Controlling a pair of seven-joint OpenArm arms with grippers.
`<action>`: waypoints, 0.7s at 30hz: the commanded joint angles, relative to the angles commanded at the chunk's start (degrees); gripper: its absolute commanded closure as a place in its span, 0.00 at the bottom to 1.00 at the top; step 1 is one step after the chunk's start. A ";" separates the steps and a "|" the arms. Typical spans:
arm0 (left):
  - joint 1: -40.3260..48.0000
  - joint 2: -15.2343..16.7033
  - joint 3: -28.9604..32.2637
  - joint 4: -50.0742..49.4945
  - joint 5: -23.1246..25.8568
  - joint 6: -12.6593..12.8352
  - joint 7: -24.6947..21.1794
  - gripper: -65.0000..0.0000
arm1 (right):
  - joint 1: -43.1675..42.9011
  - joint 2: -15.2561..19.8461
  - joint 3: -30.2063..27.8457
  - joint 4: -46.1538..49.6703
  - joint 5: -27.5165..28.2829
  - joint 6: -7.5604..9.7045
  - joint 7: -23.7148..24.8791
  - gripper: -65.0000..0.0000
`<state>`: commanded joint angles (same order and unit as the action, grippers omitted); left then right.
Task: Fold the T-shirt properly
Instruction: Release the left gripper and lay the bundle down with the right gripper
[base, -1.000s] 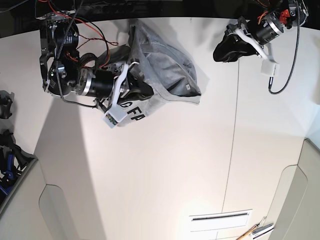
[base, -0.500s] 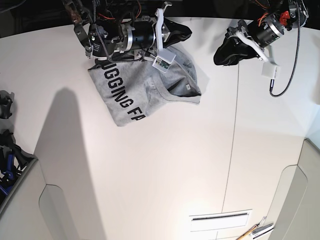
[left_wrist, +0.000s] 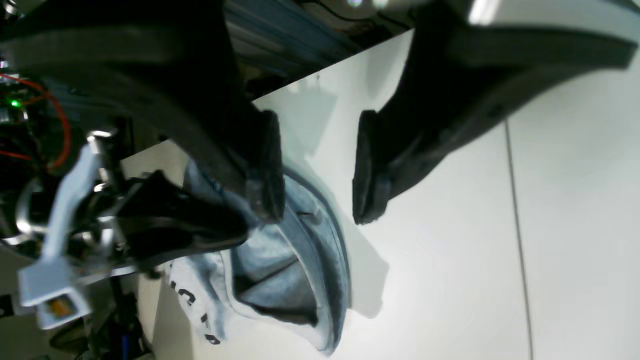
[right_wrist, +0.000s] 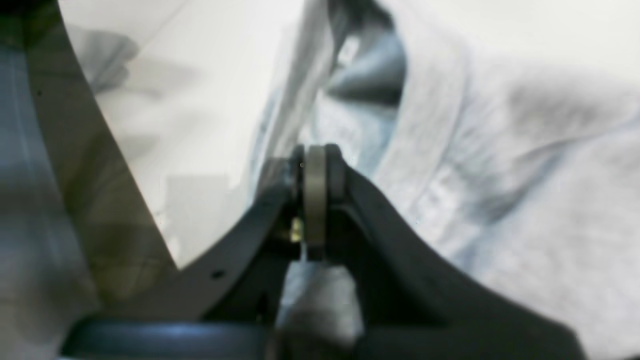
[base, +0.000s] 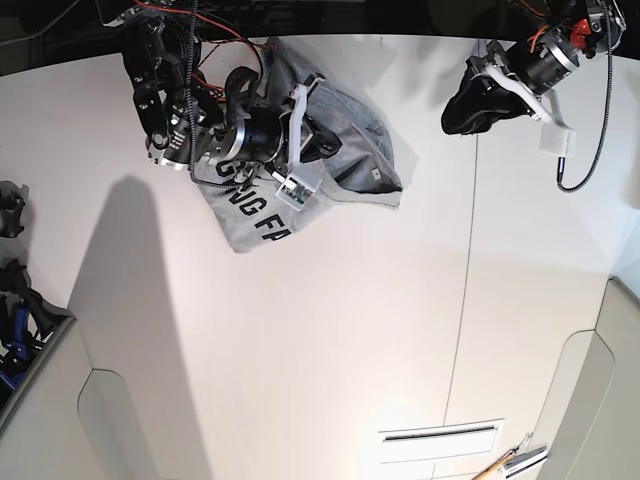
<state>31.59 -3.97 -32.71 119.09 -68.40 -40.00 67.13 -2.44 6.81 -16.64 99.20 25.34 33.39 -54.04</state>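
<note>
My right gripper (base: 325, 143) sits pinched shut over the crumpled T-shirt (base: 350, 130) at eleven o'clock on the worktop (base: 350, 330); my left gripper (base: 470, 100) hangs wide at one o'clock, well apart.

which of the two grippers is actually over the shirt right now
The right gripper: its jaws are shut on nothing, above the T-shirt. The left gripper is open over bare table, off to the shirt's side.
</note>
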 joint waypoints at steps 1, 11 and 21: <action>0.00 0.02 0.00 0.00 -0.22 0.00 0.00 0.64 | -0.07 0.00 0.00 -0.79 1.40 0.00 -0.48 1.00; 0.00 0.00 0.00 0.00 -0.37 0.00 0.00 0.64 | -0.28 0.00 -12.00 -1.62 5.73 0.00 -4.70 1.00; -0.81 0.00 -8.35 2.36 -8.24 0.00 2.27 0.64 | 0.39 -0.85 -9.03 6.97 8.81 0.04 1.57 1.00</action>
<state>30.79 -3.97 -41.06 121.45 -76.64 -40.00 69.41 -2.04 5.96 -25.67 106.17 34.15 33.43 -52.47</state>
